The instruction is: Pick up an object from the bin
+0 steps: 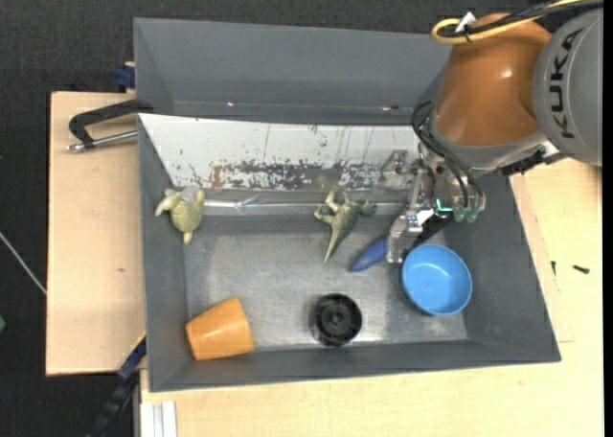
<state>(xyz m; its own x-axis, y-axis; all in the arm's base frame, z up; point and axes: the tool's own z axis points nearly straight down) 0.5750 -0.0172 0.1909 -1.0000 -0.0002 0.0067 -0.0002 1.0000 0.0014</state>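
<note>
Grey metal bin [287,71] around me, and my end effector [410,231] is low in its right part, close to the floor. It sits just beside the upper-left rim of a round blue bowl [437,280], with a small elongated blue piece [368,256] lying just to its other side. Whether it is apart or together I cannot tell, since the wrist and its cables crowd that spot. I see nothing clamped in it, so I judge the pick not yet made. Everything rests on the bin floor. A green toy dinosaur [339,218] is near the back wall at the middle, a second green dinosaur [184,210] is far off on the other side, a black round part [335,318] is at the front, and an orange cup [219,329] lies tipped in the front corner well away from me. By my reckoning the approach is done. What is left is to close on the bowl's rim or the blue piece, whichever I am lined up with, and lift it clear of the bin.
</note>
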